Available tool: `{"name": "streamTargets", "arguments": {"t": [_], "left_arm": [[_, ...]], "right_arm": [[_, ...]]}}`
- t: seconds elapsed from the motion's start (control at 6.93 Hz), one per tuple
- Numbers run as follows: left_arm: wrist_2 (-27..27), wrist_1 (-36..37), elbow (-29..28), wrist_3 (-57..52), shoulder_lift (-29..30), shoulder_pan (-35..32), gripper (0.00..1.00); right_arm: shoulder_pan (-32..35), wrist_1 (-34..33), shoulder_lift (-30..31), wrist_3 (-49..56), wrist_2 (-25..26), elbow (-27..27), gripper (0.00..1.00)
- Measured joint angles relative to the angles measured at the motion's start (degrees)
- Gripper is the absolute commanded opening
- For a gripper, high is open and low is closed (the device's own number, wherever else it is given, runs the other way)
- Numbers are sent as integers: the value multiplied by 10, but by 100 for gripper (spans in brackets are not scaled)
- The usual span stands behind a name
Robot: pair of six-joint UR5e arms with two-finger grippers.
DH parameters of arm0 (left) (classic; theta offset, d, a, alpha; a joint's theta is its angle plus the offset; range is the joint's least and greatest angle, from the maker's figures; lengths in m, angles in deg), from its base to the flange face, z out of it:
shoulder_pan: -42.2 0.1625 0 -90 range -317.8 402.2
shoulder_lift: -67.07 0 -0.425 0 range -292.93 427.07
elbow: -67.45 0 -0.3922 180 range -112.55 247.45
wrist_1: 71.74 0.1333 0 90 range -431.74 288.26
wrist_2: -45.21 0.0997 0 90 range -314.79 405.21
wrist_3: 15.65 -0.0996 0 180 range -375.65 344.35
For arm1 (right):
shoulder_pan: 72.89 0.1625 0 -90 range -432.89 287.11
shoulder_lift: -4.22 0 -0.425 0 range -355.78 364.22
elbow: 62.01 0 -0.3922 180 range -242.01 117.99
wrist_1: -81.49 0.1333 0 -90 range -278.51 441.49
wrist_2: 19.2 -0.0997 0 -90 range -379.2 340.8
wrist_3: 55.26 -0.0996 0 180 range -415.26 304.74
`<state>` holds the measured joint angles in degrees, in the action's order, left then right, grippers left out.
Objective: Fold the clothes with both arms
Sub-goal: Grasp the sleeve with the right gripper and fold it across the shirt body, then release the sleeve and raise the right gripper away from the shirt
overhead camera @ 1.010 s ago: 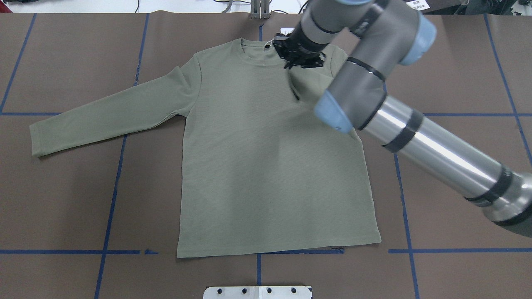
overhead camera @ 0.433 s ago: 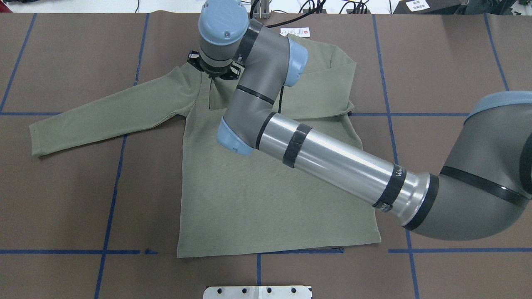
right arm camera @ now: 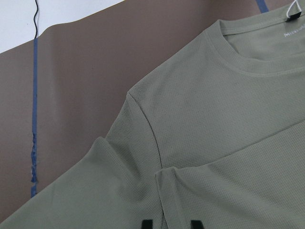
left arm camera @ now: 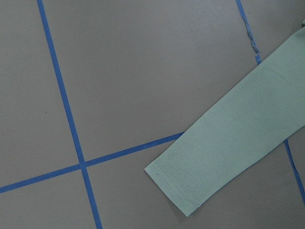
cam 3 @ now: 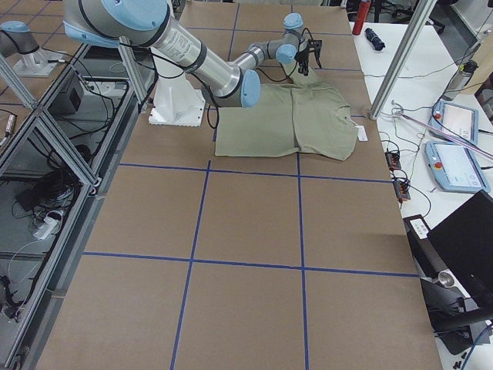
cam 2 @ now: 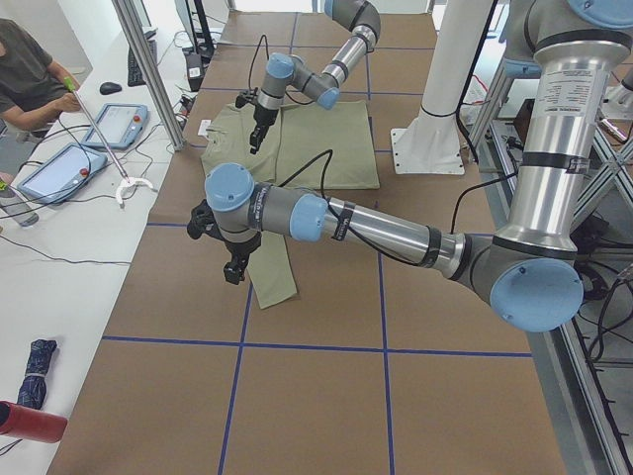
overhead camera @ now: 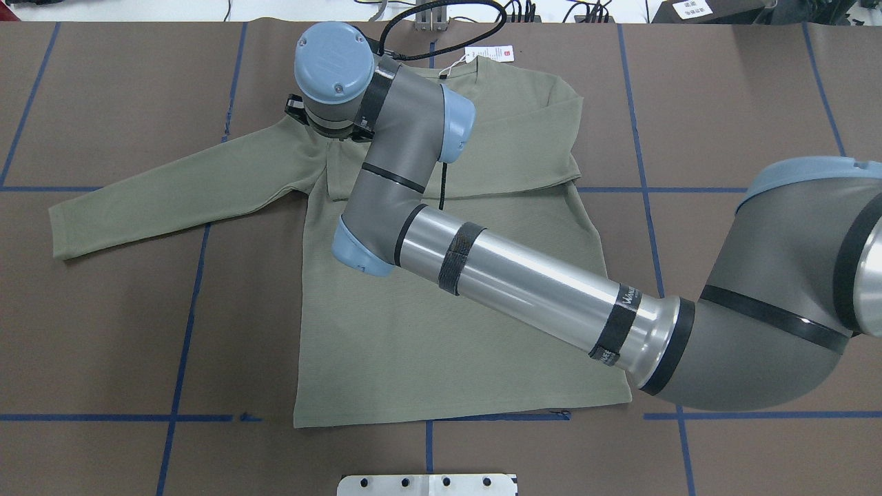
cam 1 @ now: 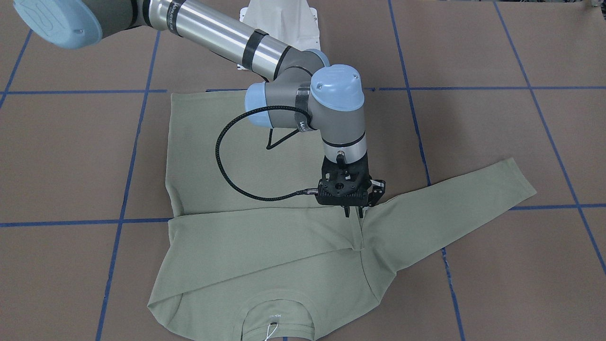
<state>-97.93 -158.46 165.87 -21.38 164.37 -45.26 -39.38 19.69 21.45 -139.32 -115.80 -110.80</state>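
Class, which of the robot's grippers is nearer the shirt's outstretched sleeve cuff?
Left. The left gripper hangs above the sleeve cuff; the right gripper is at the far shoulder seam.

The shirt (overhead camera: 427,331) is a matt sage-green knit with a fine waffle-like texture up close and a ribbed neckband, and its hang tag (overhead camera: 490,54) looks like plain white card or paper. Table cover (overhead camera: 103,331) is a dull brown sheet, pretty smooth, with slightly shinier blue tape lines (overhead camera: 180,358) stuck on it. The right arm (overhead camera: 524,286) has a polished, reflective metal tube, satin grey joint housings and smooth light blue plastic-looking caps, and the right gripper (cam 1: 354,208) is matt black.
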Motion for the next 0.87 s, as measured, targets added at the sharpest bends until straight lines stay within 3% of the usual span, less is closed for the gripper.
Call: {"name": "streamTargets", "arguments": {"t": [0.29,0.43,0.72,0.87], "left_arm": [[-4,-54,-15,94,6,54,100],[-3,-123,-42,184,12,88,99],[44,-255,-129,310,33,162,94],[61,-310,-179,333,41,178,85]], "right_arm": [[-5,-3,-9,-20,9,-10,99],[-5,-13,6,-44,8,-45,99],[1,-51,98,-59,3,-177,99],[19,-58,140,-58,-16,-212,99]]}}
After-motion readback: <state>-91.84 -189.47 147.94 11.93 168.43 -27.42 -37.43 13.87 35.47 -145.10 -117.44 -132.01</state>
